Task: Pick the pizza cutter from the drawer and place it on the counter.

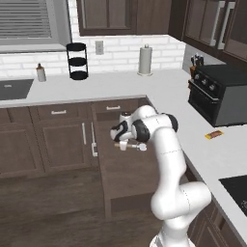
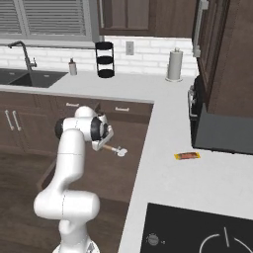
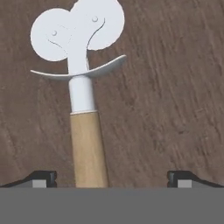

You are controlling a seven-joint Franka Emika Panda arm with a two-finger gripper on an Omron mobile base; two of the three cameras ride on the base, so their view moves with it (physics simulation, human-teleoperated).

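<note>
The pizza cutter (image 3: pixel 89 144) lies flat on the floor of the open drawer (image 3: pixel 166 109), tan handle toward me and whitish wheel head away. My gripper (image 3: pixel 111 178) hangs just above it, open, with the handle between the two fingertips and closer to the left one. In the left base view the gripper (image 1: pixel 126 140) points down over the cutter (image 1: pixel 137 146) inside the pulled-out drawer (image 1: pixel 128 178). The right base view shows the gripper (image 2: pixel 104 141), cutter (image 2: pixel 115 149) and drawer (image 2: pixel 111 173). The counter (image 1: pixel 212 154) (image 2: pixel 168 168) runs beside the drawer.
A small orange-red bar (image 1: pixel 213 134) (image 2: pixel 187 156) lies on the counter in front of a black toaster oven (image 1: pixel 217 94). A cooktop (image 2: pixel 197 232) sits nearer. A paper towel roll (image 1: pixel 145 60), black rack (image 1: pixel 77 61) and sink (image 2: pixel 29 78) line the back.
</note>
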